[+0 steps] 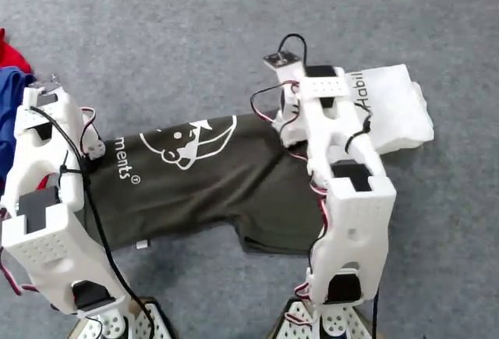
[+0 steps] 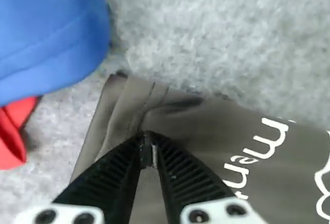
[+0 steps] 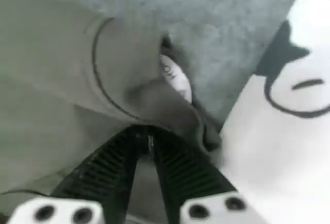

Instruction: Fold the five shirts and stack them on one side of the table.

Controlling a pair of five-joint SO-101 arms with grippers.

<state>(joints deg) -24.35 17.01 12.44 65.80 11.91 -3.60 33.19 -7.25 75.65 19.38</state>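
Spread crosswise at the middle of the grey felt-covered table [image 1: 195, 43]: a dark olive cotton T-shirt [image 1: 226, 191] with white print, hem end toward 9 o'clock, collar end toward 3 o'clock, one sleeve trailing toward 6. Pinched at both ends. At the 9 o'clock end, left gripper [image 2: 148, 144] closed tight on a pucker of cloth just inside the hemmed corner. At the 3 o'clock end, right gripper [image 3: 149, 141] likewise clamped on fabric right beside the neckline and its small white label. Held so, most likely, to keep the cloth taut between two points and ready to be carried over in one even fold rather than bunching. Touching the collar end, at about 2 o'clock: a white folded cotton shirt with dark print [image 1: 398, 113], lying as a neat flat packet, probably the base of the stack and put aside there to leave the middle free for folding. Heaped at the 9 o'clock edge, just beside the hem corner: a crumpled blue shirt [image 2: 46, 33] and a red one [image 2: 13, 131], apparently waiting unfolded. As for containers: no box, tray or basket; only the white packet serving as a place to pile onto.
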